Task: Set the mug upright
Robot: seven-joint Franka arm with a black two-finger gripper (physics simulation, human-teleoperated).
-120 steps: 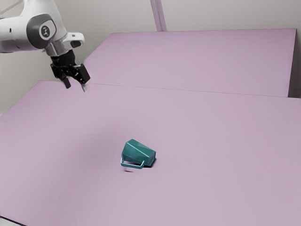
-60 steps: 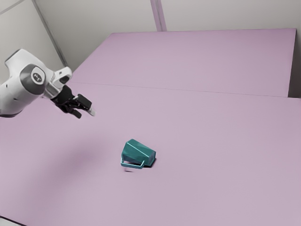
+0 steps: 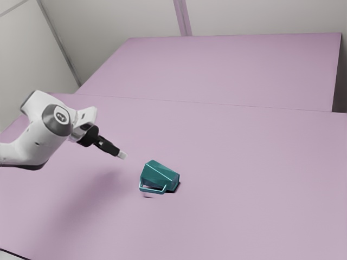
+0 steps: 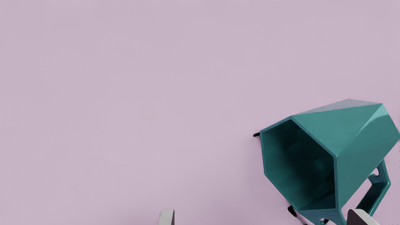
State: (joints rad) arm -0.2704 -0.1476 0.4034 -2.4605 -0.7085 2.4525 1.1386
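Gripper (image 3: 122,156) just dropped toward 4 o'clock in the exterior view, now near the mug (image 3: 160,174), not touching. Fingers (image 4: 167,217) wide open, nothing held. Mug hasn't budged: on its side on the table (image 3: 244,216), at the gripper's 4 o'clock, mouth toward 10, handle (image 3: 153,190) toward 7. Not upright; looks like a grasp approach, still needs righting.
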